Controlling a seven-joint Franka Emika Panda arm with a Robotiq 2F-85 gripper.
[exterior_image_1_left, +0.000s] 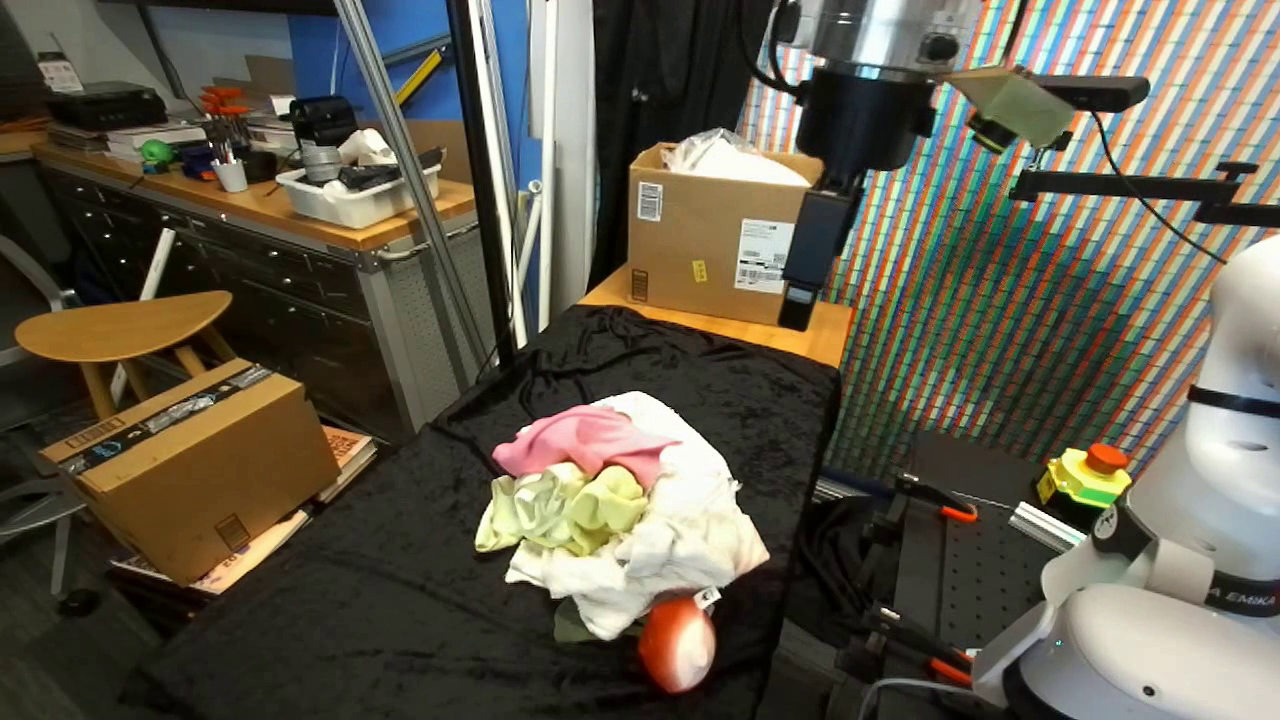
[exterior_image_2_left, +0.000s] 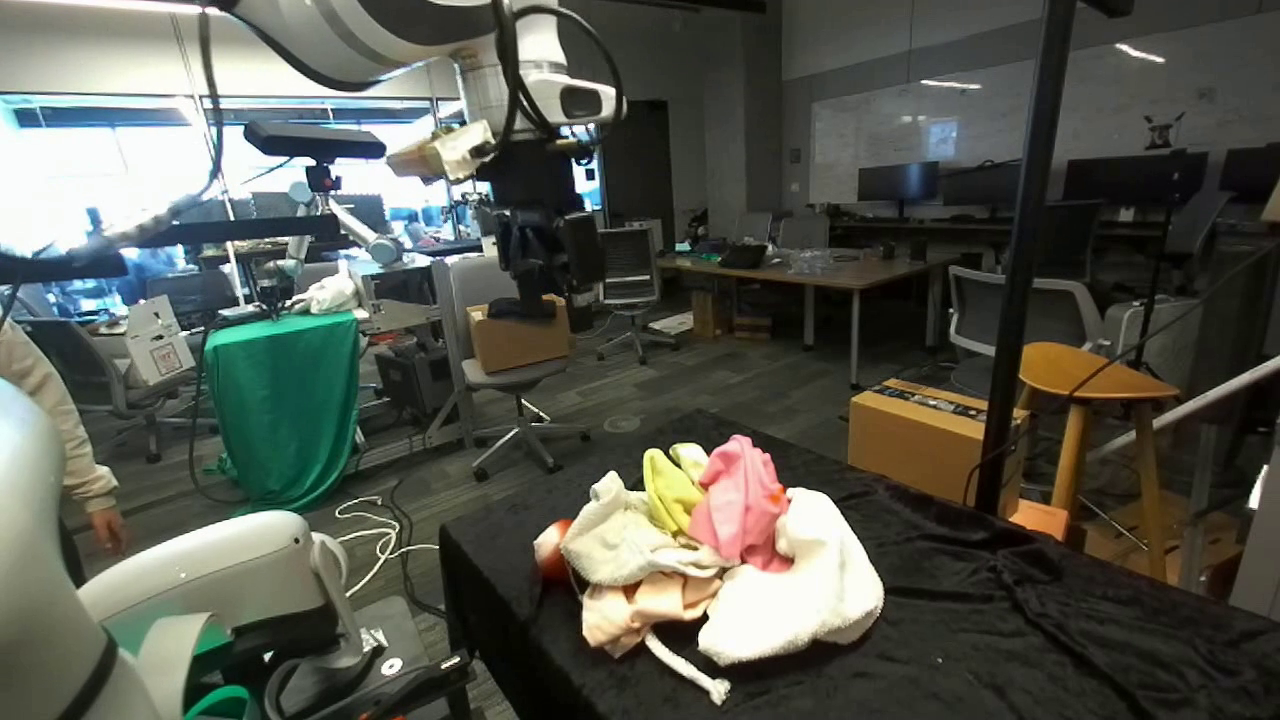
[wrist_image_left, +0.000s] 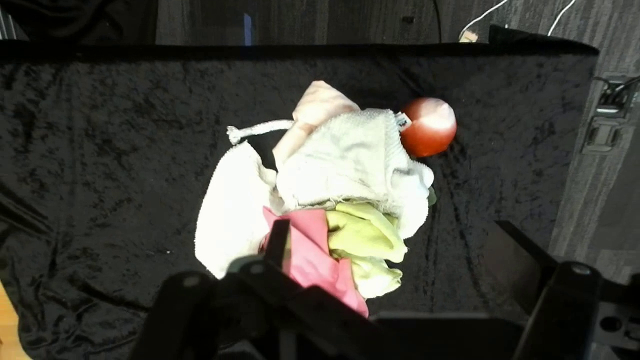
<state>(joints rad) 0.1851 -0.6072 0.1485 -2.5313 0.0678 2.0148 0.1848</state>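
Note:
In the wrist view my gripper (wrist_image_left: 392, 230) stands wide open, its fingers well apart and nothing gripped. It hangs high above the far part of the black-covered table (exterior_image_1_left: 400, 610), as an exterior view shows of the gripper (exterior_image_1_left: 798, 305). A heap of cloths lies on the table: white cloth (wrist_image_left: 345, 160), pink cloth (wrist_image_left: 312, 245), yellow-green cloth (wrist_image_left: 367, 235) and peach cloth (wrist_image_left: 322, 105). A white cord (wrist_image_left: 262, 129) sticks out beside the peach piece. Against the white cloth rests a rounded red-and-white object (wrist_image_left: 427, 127). One finger covers part of the pink cloth in the wrist view.
A cardboard box (exterior_image_1_left: 700, 240) with plastic wrap inside stands beyond the table's far end. Metal posts (exterior_image_1_left: 420, 190) rise beside the table. Another taped box (exterior_image_1_left: 220, 470) sits lower at the side, near a wooden stool (exterior_image_2_left: 1090, 370). A person's arm (exterior_image_2_left: 60, 410) shows at an edge.

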